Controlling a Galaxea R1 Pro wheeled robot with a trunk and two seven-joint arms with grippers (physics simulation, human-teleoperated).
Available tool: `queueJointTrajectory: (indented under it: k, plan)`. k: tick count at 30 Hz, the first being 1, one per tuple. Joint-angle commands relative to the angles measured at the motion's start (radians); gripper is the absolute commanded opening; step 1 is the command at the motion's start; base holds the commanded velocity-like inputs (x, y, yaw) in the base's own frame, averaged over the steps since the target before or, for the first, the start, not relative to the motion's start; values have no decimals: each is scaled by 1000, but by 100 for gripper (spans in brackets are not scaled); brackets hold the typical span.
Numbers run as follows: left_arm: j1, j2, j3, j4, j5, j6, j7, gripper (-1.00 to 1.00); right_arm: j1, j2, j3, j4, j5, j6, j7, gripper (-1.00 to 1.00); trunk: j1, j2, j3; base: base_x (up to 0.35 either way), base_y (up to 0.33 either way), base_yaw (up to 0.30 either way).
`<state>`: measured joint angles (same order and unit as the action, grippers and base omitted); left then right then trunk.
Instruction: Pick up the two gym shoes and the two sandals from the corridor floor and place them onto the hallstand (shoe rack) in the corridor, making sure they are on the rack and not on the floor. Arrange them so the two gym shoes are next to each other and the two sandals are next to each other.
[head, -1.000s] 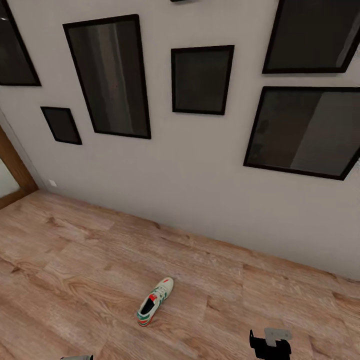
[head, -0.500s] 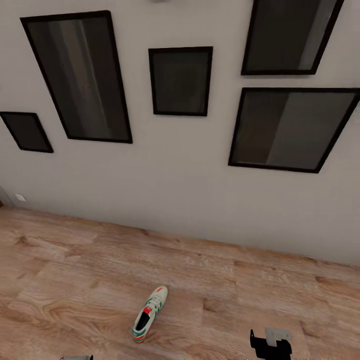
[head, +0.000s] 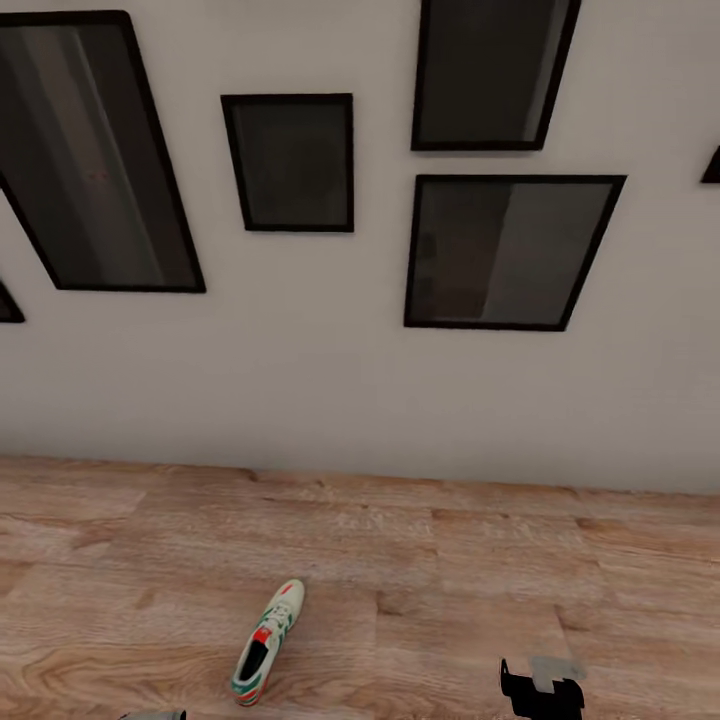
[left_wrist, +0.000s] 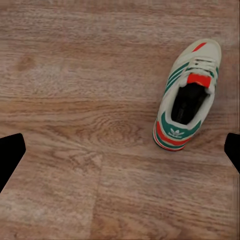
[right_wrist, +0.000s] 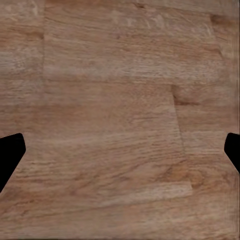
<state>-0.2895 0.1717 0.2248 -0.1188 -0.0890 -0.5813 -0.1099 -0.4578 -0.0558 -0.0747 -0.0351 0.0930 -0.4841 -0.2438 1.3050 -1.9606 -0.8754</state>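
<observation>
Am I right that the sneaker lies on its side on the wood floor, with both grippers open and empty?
Not quite: the sneaker stands upright on its sole on the floor, as the left wrist view shows. Both grippers are open and empty.

One gym shoe (head: 267, 642) lies on the wood floor (head: 430, 560), toe toward the grey wall (head: 330, 380), well apart from it. Dark frames (head: 505, 250) hang on the wall. The right pincer (head: 540, 690) shows at the lower edge, over bare planks.
</observation>
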Motion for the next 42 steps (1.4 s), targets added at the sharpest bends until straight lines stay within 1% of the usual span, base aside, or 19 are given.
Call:
queueJointTrajectory:
  k: [1, 15, 20, 27, 42]
  plan:
    - [0, 0, 9, 1, -9, -3, -4, 100, -1, 0, -8, 1, 10, -3, -3, 100, 0, 0, -1, 0, 0, -299]
    - [0, 0, 9, 1, -9, -3, -4, 100, -1, 1, -8, 1, 10, -2, -3, 100, 0, 0, -1, 0, 1, -299]
    - [0, 0, 9, 1, -9, -3, -4, 100, -1, 1, -8, 1, 10, -2, -3, 100, 0, 0, -1, -5, 77, -299]
    - [0, 1, 9, 1, -9, -3, -4, 100, -1, 1, -7, 0, 10, -2, -3, 100, 0, 0, -1, -89, 194, -299]
    - [0, 2, 10, 1, -9, -3, -4, 100, -1, 3, -7, 0, 10, -3, -3, 100, 0, 0, -1, -184, 257, -294]
